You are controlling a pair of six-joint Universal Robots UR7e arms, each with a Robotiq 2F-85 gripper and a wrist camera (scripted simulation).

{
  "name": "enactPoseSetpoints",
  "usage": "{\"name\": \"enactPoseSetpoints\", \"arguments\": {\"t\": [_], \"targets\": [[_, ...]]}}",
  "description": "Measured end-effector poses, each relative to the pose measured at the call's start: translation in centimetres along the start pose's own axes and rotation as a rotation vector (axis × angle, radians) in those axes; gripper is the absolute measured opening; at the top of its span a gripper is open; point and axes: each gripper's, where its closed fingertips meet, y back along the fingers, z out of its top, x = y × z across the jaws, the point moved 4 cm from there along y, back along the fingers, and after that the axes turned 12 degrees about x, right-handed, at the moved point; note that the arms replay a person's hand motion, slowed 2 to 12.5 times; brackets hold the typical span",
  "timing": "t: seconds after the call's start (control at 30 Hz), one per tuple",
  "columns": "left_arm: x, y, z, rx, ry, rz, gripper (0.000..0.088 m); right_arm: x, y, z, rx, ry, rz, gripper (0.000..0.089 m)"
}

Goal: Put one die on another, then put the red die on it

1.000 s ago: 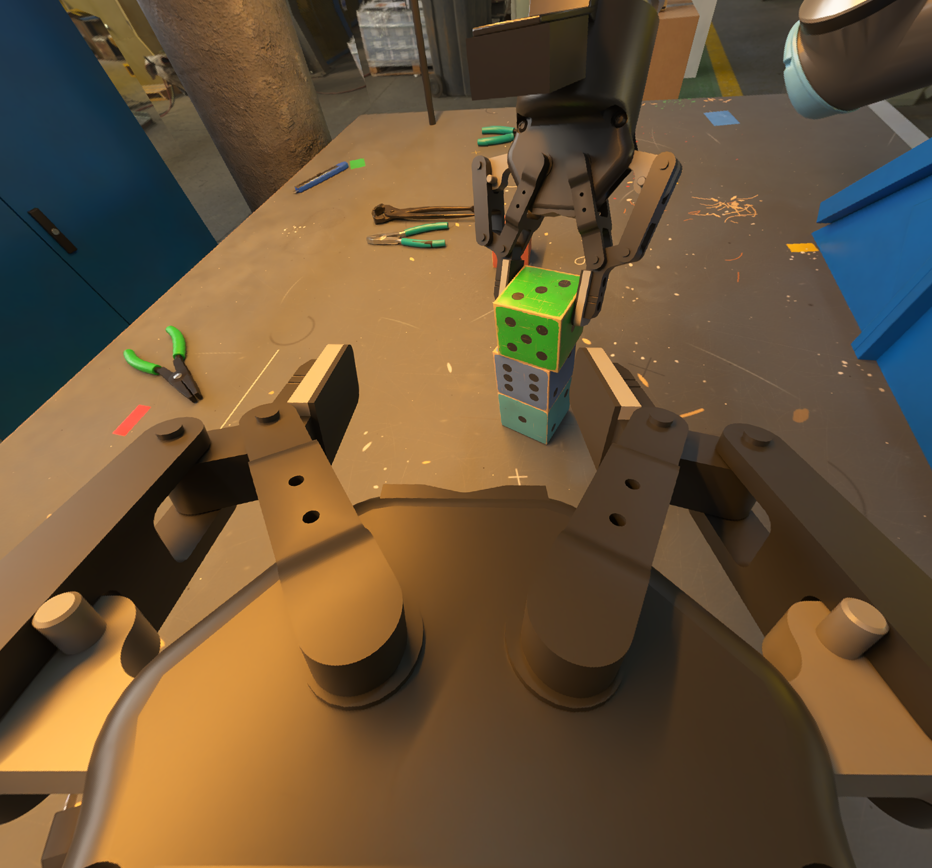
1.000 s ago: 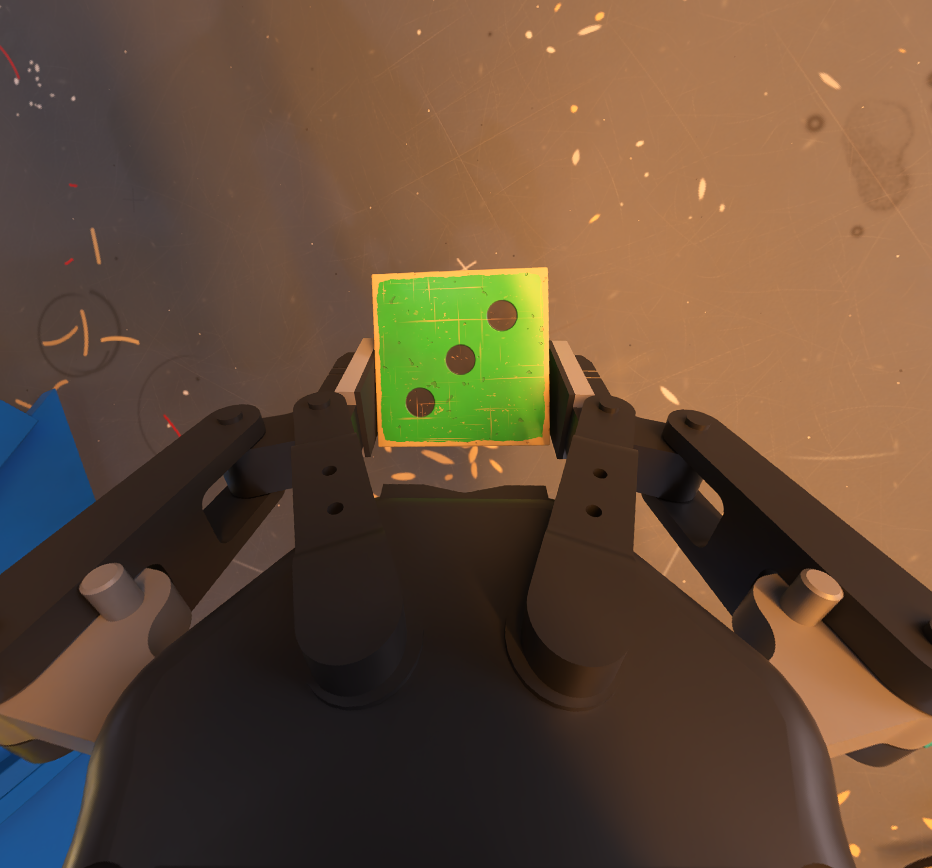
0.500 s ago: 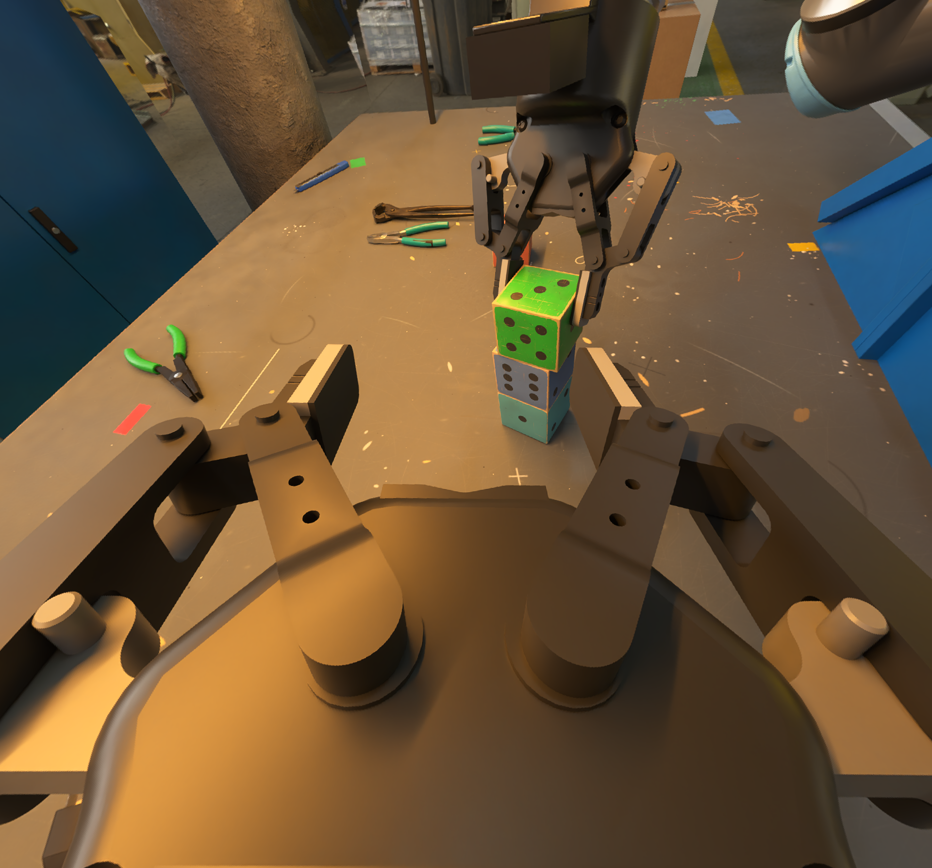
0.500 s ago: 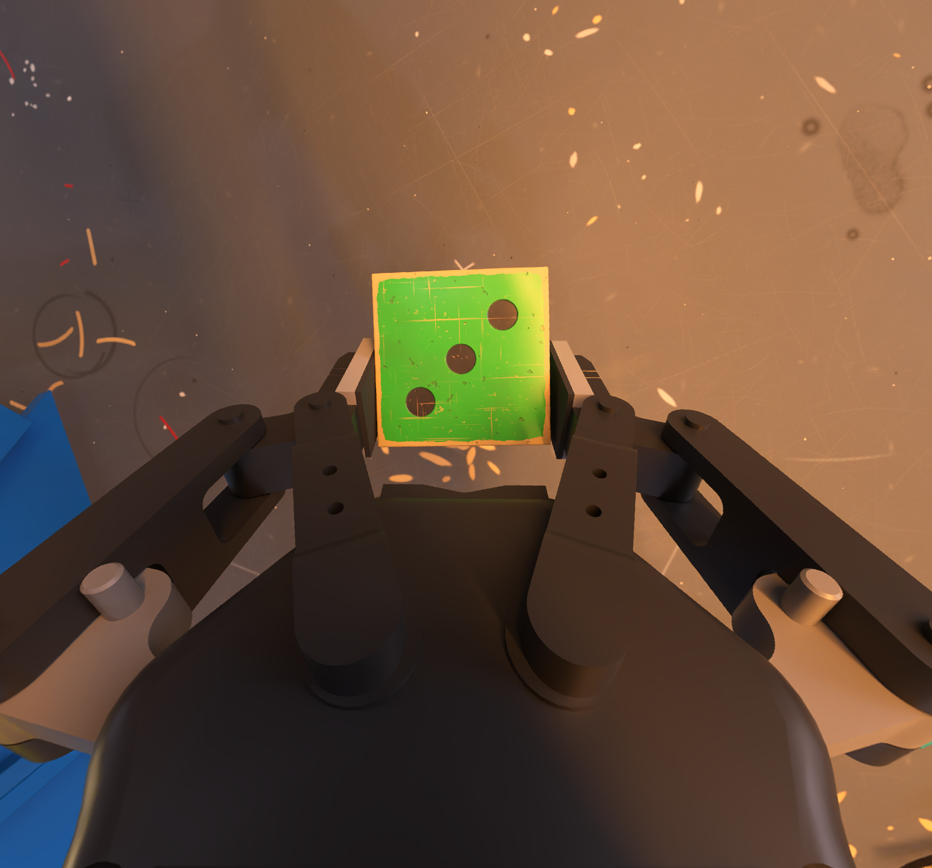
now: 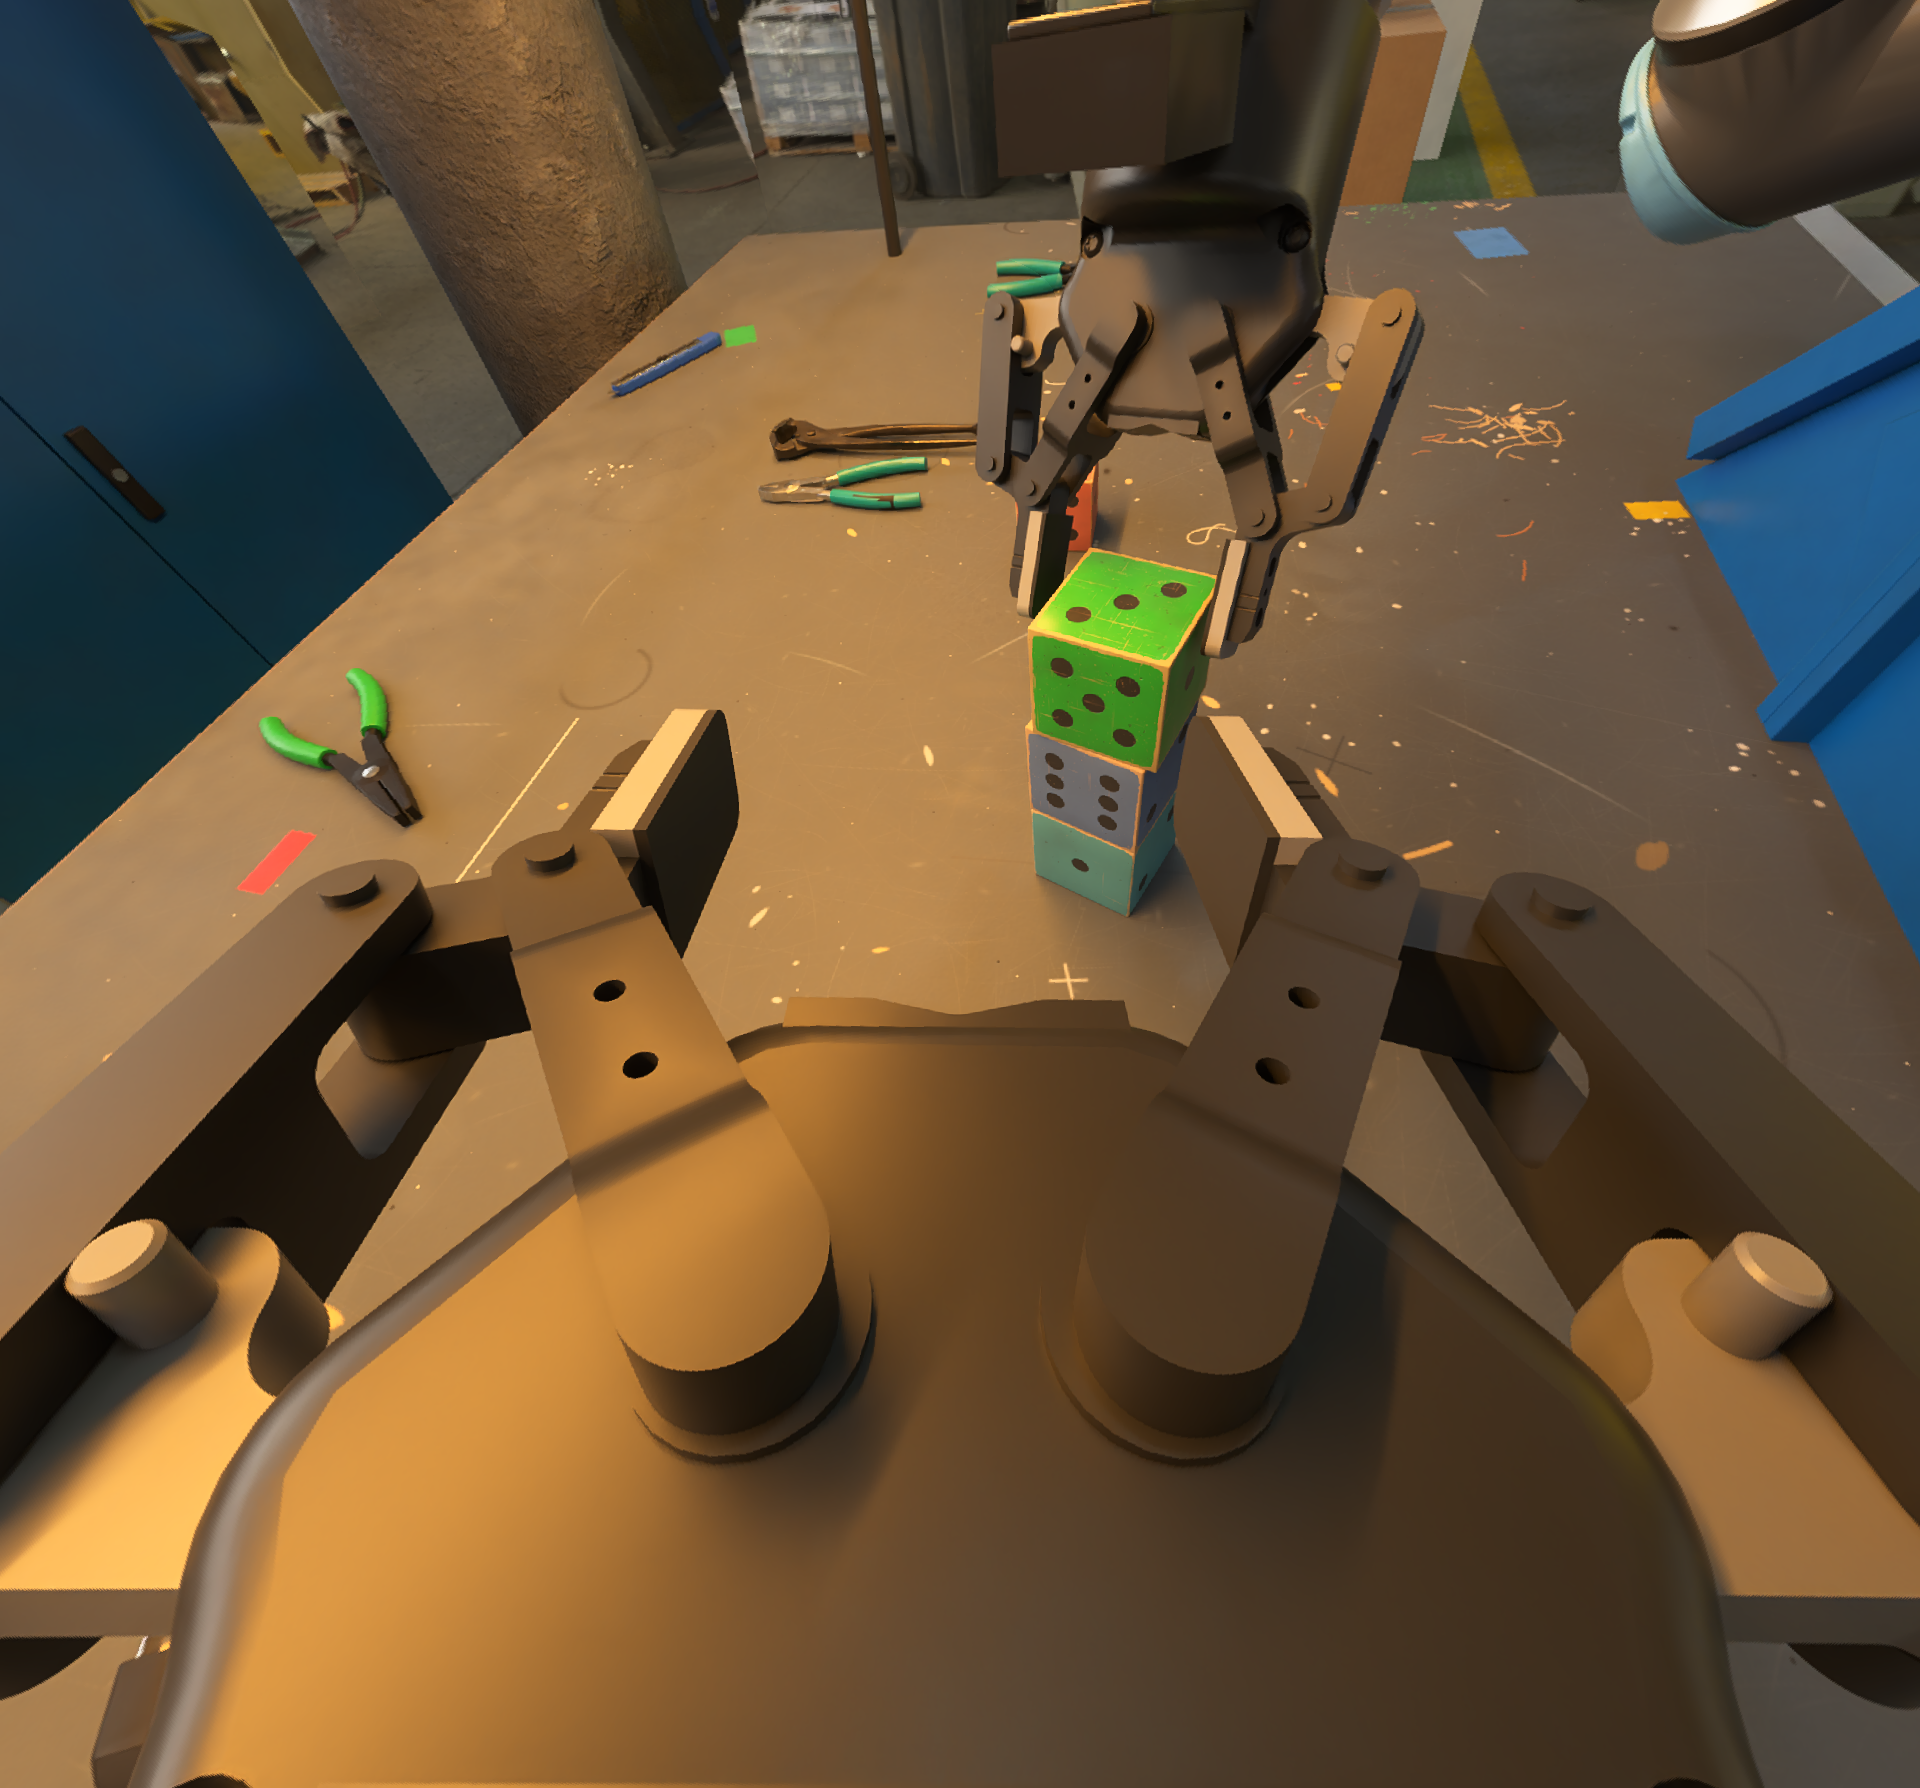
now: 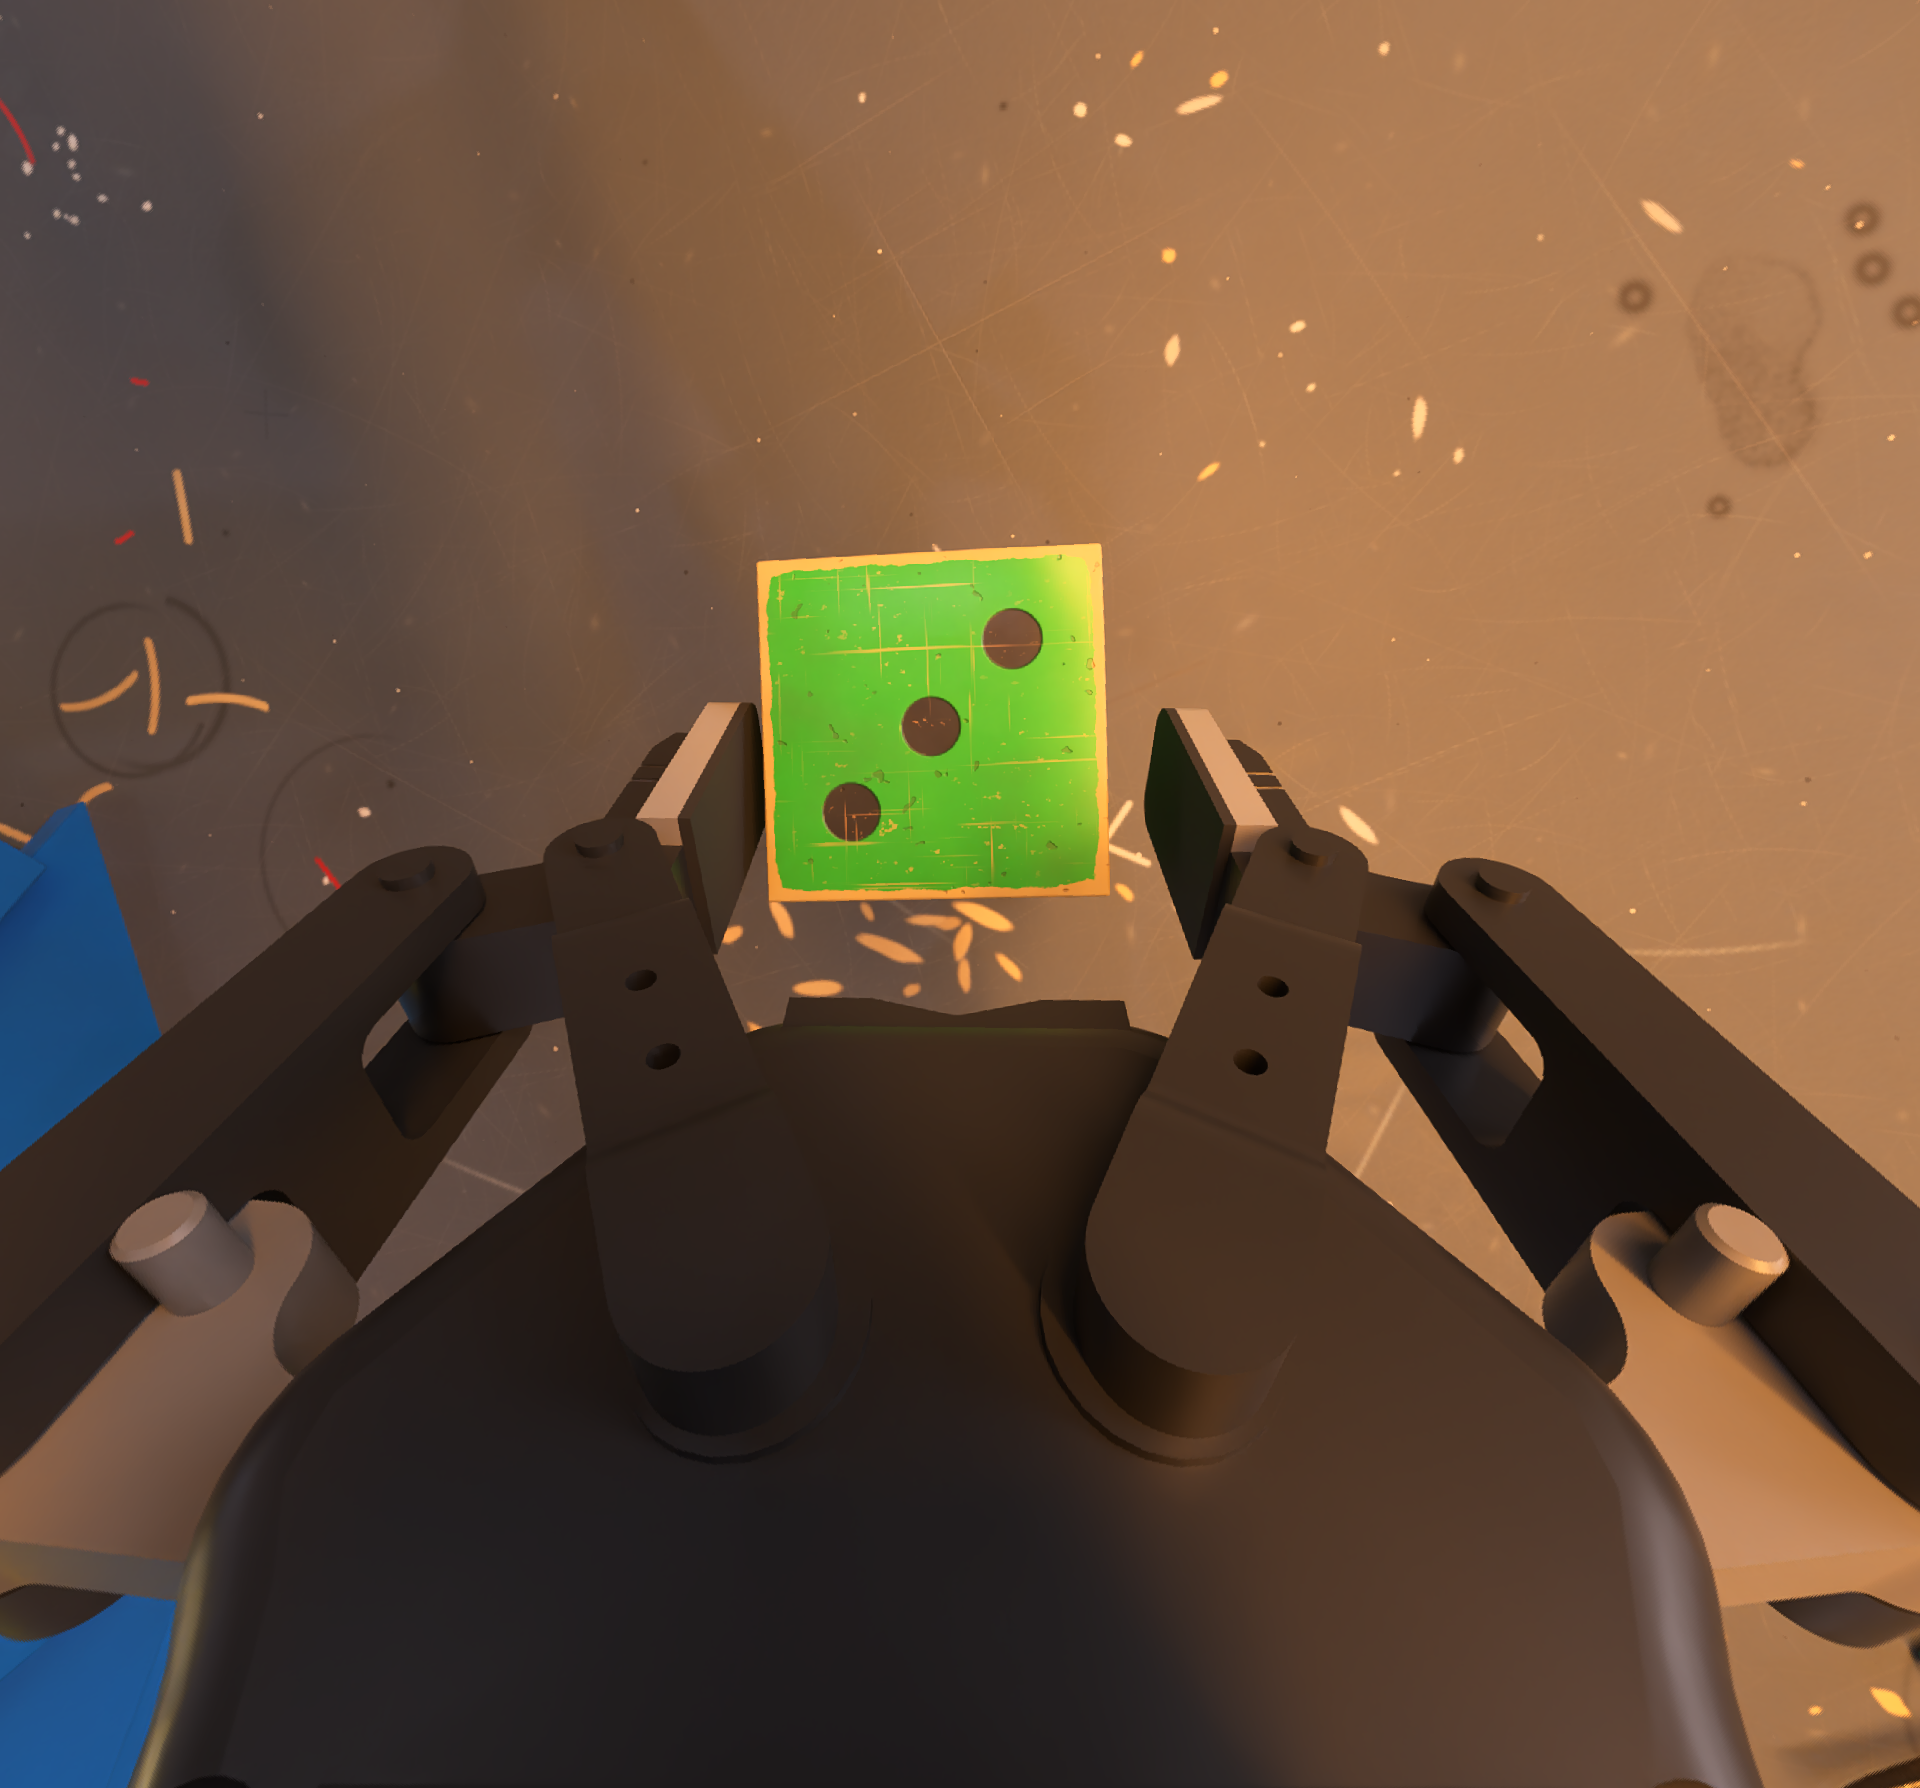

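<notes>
Red die (image 5: pixel 1082 514) mostly hidden behind right gripper (image 5: pixel 1127 590).

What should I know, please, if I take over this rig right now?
Right gripper: open, fingers either side of the green die, a gap showing at one pad.
Left gripper: open, empty, near the stack.
Stack: teal die on the table, grey die on it, green die on top.
Red die: on the table behind the stack, mostly hidden by the right gripper.
Done: three dice stacked.
Left: lift the right gripper clear, fetch the red die, set it on top.
</notes>
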Motion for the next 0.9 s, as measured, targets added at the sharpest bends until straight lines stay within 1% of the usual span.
{"name": "enactPoseSetpoints", "arguments": {"t": [0.23,0.53,0.73,0.9], "targets": [[0.0,0.1,0.0,-0.003,0.001,-0.001,0.0741,0.2,0.8,-0.2,-0.047,0.010,-0.015,0.0691],[0.0,0.3,0.0,-0.007,0.001,0.001,0.0742,0.3,2.3,-0.9,-0.139,0.016,-0.052,0.0722],[0.0,0.4,0.0,-0.010,0.002,0.003,0.0742,-0.2,3.7,-1.9,-0.220,-0.012,-0.101,0.0729],[0.1,0.6,0.0,-0.014,0.003,0.004,0.0741,-1.1,4.8,-3.2,-0.291,-0.070,-0.160,0.0729]]}}
